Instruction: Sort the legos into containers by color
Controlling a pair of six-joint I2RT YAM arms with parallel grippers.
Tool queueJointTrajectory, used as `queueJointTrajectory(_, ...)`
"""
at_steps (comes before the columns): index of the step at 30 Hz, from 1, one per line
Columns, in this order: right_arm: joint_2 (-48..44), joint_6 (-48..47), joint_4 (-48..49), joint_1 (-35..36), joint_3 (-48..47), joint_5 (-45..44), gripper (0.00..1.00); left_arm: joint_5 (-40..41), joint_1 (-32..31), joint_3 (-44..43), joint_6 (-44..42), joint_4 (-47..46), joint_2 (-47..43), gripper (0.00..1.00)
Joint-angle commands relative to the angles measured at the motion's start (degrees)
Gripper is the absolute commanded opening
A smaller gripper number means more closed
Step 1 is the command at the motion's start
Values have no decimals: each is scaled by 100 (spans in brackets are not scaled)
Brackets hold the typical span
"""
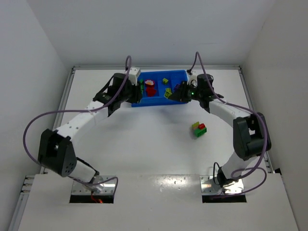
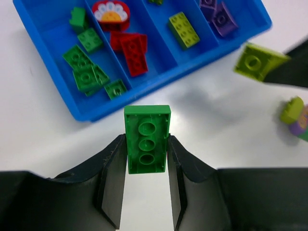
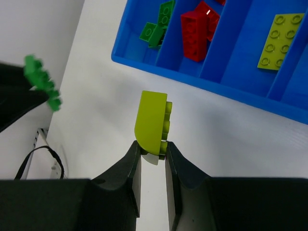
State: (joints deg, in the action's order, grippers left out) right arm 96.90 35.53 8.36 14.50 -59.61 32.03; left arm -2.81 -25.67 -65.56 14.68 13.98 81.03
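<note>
**A:** White tabletop (image 1: 144, 149), white walls around it. Where are the bricks?

**B:** Most lie sorted in the blue tray (image 2: 144, 98) at the far middle. There are green pieces (image 2: 86, 72) in the left compartment, red pieces (image 2: 132, 50) next and a yellow piece (image 2: 184, 30) third. Purple pieces (image 2: 219, 17) are at the right end.

**A:** And the two in the air?

**B:** The left tool (image 2: 147, 144) is closed on a green brick (image 2: 147, 139), pinching its long sides, with the hollow underside toward the wrist camera. It hangs just on the near side of the tray's near wall.

**A:** Why gripped that way?

**B:** My guess is that the narrow width suits the jaws. The free end also sticks out, so it can drop cleanly into the left compartment.

**A:** The right side?

**B:** The right tool (image 3: 153, 149) is clamped tight on the lower end of a yellow-green brick (image 3: 153, 120) with one curved face. It is also over the tabletop, close to the tray's near wall. I judge it is bound for the third compartment.

**A:** Anything left?

**B:** A small mixed-colour clump (image 1: 199, 129) sits alone, nearer and to the right, well apart from the tray. It will likely need pulling apart, which is work for two arms.
</note>
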Motion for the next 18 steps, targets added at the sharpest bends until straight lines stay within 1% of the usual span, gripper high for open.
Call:
queueJointTrajectory(1,-443,-160,131,-114,37,102,0,386,89,-694,-299,-238,596,0)
queueJointTrajectory(3,-584,-231,52,-166,38,102,0,386,202,-1088,-299,-238,1141,1)
queueJointTrajectory(4,-585,-326,-9,-167,38,102,0,386,203,-1212,-299,-290,1465,3)
queueJointTrajectory(9,-795,-538,-150,-272,38,102,0,448,387,-1932,-132,-290,2344,9)
queueJointTrajectory(12,-848,-538,-150,-325,99,154,0,624,440,-2275,-132,-290,2715,12)
queueJointTrajectory(13,-848,-538,-150,-325,99,154,0,693,440,-2355,-132,-290,2942,15)
queueJointTrajectory(16,-848,-590,-150,-378,99,154,0,747,493,-2645,-132,-290,3234,20)
queueJointTrajectory(17,-848,-591,-150,-378,99,154,0,808,545,-2698,-132,-290,3391,25)
queueJointTrajectory(18,-848,-591,-150,-378,99,154,0,808,546,-2751,-193,-290,3462,28)
